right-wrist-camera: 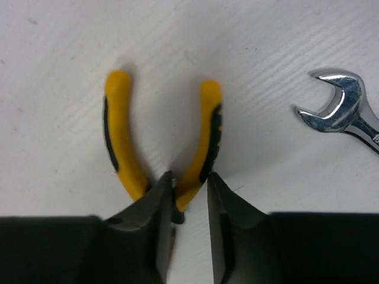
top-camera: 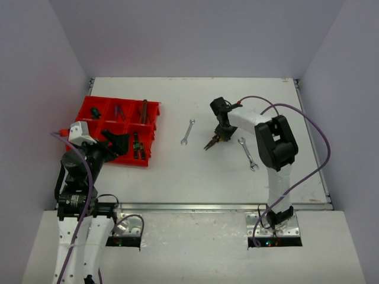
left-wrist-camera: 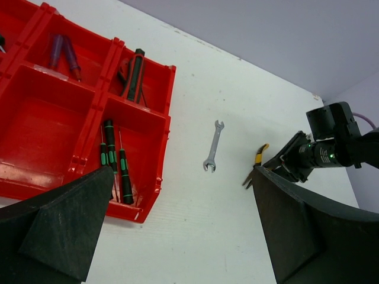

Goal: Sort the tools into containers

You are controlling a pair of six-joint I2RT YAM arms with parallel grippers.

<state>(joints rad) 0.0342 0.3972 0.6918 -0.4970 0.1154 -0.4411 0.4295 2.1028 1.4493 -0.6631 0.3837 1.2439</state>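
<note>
Nearest the viewer, two white arms rise from the front edge of the counter (top-camera: 177, 177). On the left, the left arm (top-camera: 80, 160) hovers over the near side of the red tray (left-wrist-camera: 41, 127), its jaws spread wide and holding nothing. Just beyond them, one tray compartment holds green-and-black screwdrivers (left-wrist-camera: 111, 154). Farther compartments hold a few other tools.

On the right, the right arm (top-camera: 275, 145) reaches to mid-counter, where yellow-handled pliers (right-wrist-camera: 121, 136) lie flat with their handles splayed. Its jaws are drawn in around one handle close to the pivot; whether they already pinch it cannot be told. One wrench (right-wrist-camera: 337, 106) lies near the pliers, untouched. Another wrench (top-camera: 188, 131) lies between the pliers and the tray.

The step in hand looks like picking up the pliers. To do it well, the jaws should close fully before lifting, since a grip on one handle may let the other swing. A straight rise would avoid the nearby wrench.
</note>
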